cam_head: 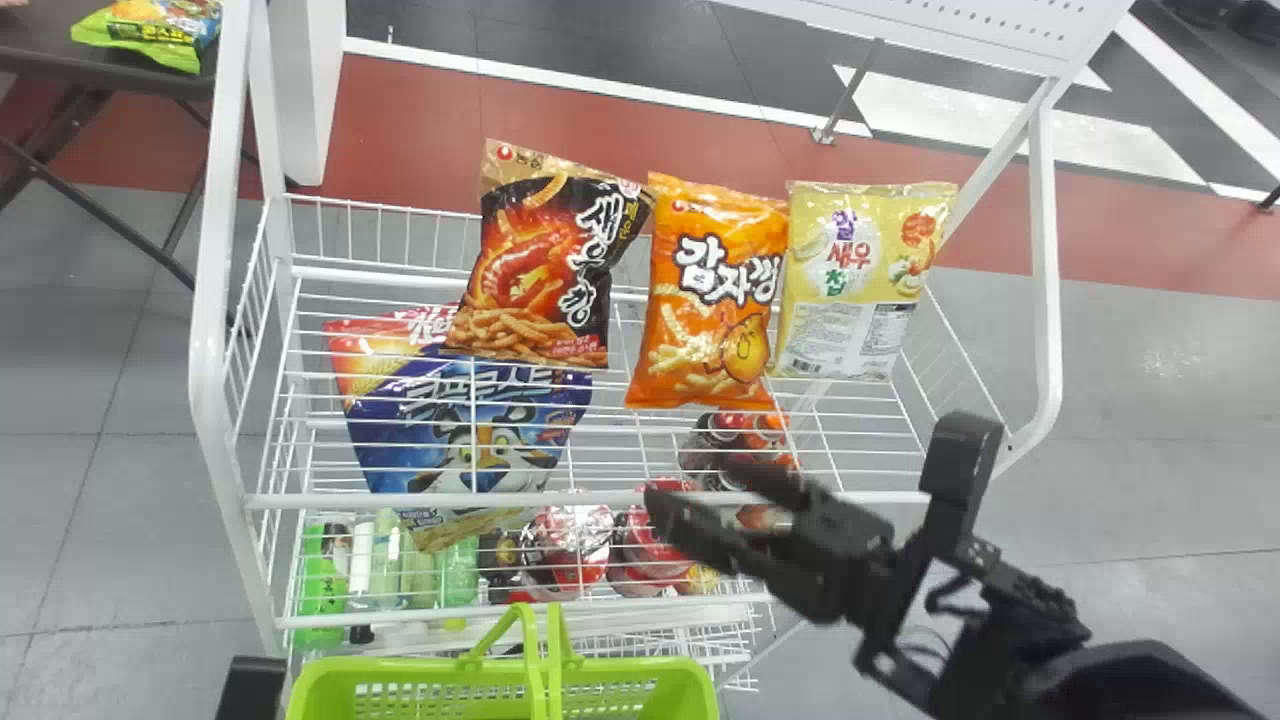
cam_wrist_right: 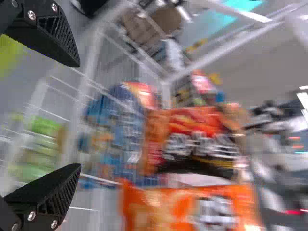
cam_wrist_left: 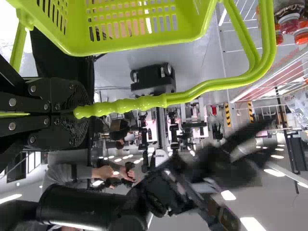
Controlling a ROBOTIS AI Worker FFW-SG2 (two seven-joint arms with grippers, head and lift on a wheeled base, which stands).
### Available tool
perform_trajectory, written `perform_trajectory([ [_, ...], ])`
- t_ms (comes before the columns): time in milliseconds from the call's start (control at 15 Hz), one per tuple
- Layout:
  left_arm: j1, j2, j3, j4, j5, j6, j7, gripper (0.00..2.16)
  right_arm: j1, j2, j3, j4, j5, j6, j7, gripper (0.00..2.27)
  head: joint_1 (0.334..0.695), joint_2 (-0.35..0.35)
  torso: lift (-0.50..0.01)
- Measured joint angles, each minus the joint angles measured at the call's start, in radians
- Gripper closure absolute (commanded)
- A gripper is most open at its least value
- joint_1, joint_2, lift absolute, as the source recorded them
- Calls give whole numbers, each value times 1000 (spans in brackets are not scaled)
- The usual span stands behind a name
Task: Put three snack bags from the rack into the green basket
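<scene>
Grey floor (cam_head: 1150, 400) under the rack (cam_head: 207, 300); three bags (cam_head: 710, 300) on it; my right gripper (cam_wrist_right: 79, 115), spread, could snag the rail (cam_head: 350, 501) if sent low; my left gripper (cam_wrist_left: 79, 113) pinches the handle (cam_wrist_left: 130, 105); a bump could tilt the basket (cam_head: 400, 665).

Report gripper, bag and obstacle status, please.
Left gripper shut on green basket handle. Right gripper empty, jaws open. Black bag, orange bag, yellow bag on upper shelf. Path seems unobstructed.
</scene>
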Motion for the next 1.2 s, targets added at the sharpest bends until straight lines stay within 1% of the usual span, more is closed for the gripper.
perform_trajectory([
  [133,0,0,-7,5,0,-3,0,1463,-74,19,100,107,70,-231,-57,60,695,-350,0],
  [200,1,0,-12,7,0,-8,2,1463,-122,30,159,184,102,-343,-96,60,695,-350,0],
  [333,1,0,-22,9,-2,-12,3,1463,-222,39,273,349,148,-511,-193,60,695,-350,0],
  [400,1,0,-25,9,-3,-10,3,1463,-271,42,318,421,172,-558,-225,63,695,-350,0],
  [467,2,0,-29,10,-4,-4,4,1463,-320,52,350,488,199,-588,-241,66,695,-350,0],
  [600,-11,0,-45,12,-10,24,7,1463,-373,78,368,555,254,-604,-299,73,695,-350,0],
  [800,-16,0,-58,9,-14,48,9,1463,-462,97,410,632,329,-589,-394,97,695,-350,0],
  [867,-12,0,-59,4,-14,51,9,1463,-497,102,423,663,344,-577,-400,117,695,-350,0],
  [1067,-3,0,-63,-10,-16,57,10,1463,-598,104,430,736,348,-481,-339,161,695,-350,0],
  [1133,-3,0,-65,-11,-18,58,10,1463,-621,105,432,746,349,-446,-335,424,695,-350,0],
  [1200,-2,0,-66,-11,-19,58,11,1463,-634,106,435,750,350,-414,-333,1393,695,-350,0],
])
